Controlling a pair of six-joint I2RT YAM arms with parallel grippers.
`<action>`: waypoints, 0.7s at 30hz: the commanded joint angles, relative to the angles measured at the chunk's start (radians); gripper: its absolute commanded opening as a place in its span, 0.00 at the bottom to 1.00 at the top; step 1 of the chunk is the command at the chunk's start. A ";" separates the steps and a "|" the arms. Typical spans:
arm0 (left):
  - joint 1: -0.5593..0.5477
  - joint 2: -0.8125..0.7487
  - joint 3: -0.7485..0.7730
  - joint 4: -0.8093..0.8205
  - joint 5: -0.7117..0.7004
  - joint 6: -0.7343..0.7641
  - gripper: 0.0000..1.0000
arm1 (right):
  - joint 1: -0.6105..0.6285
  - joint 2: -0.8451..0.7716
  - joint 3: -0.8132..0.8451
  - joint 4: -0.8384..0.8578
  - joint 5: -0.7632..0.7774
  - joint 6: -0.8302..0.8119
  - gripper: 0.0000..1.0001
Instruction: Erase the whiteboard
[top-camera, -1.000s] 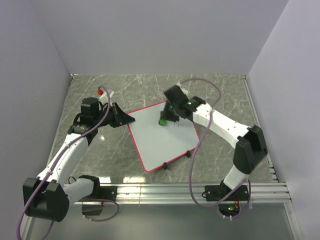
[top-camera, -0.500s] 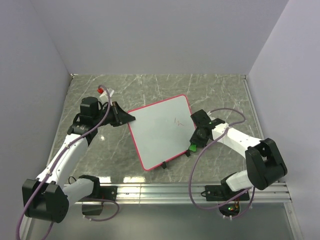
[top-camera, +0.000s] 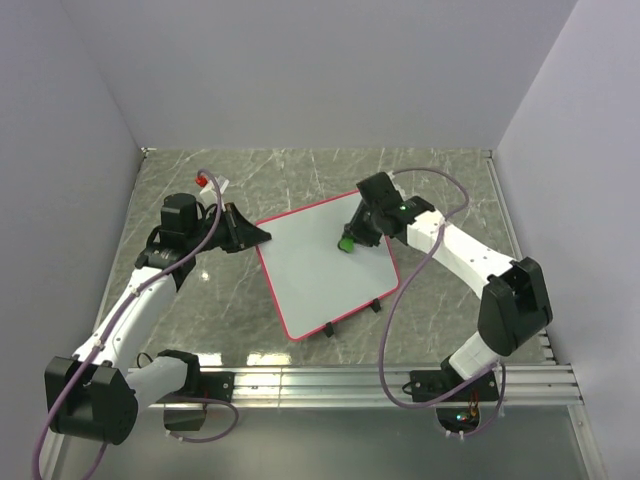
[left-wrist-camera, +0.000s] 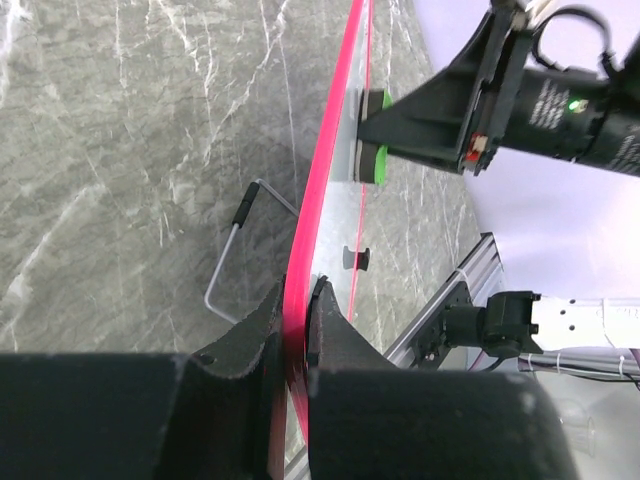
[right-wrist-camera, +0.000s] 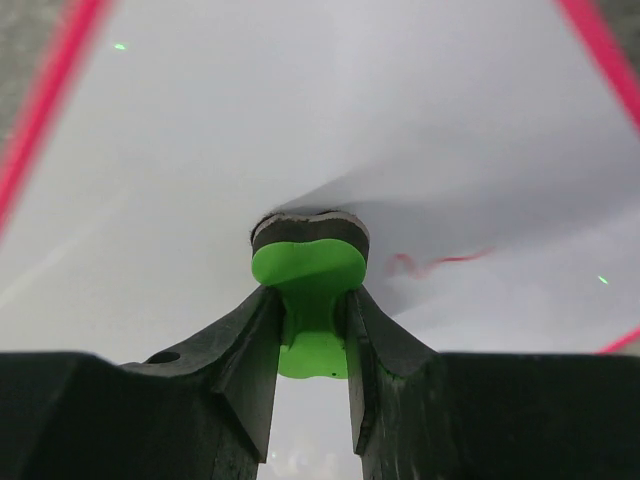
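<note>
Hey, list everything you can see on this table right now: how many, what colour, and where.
whiteboard: one, white with a pink-red frame, middle of the table
eraser: one, green with a dark pad, pressed on the whiteboard's far right part
scribble: one trace, red, on the whiteboard beside the eraser
clip feet: two, black, on the whiteboard's near edge
bent wire: one, grey, on the table by the whiteboard's edge
table: one, grey marble
left gripper: black, shut on the whiteboard's frame
right gripper: black, shut on the eraser
</note>
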 joint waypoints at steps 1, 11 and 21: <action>-0.021 0.029 -0.019 -0.115 -0.087 0.144 0.00 | 0.034 0.042 0.079 0.041 -0.020 0.044 0.00; -0.024 0.021 -0.018 -0.119 -0.090 0.146 0.00 | -0.071 -0.072 -0.276 0.219 -0.093 0.151 0.00; -0.030 0.032 -0.021 -0.112 -0.084 0.143 0.00 | -0.165 -0.129 -0.458 0.249 -0.092 0.100 0.00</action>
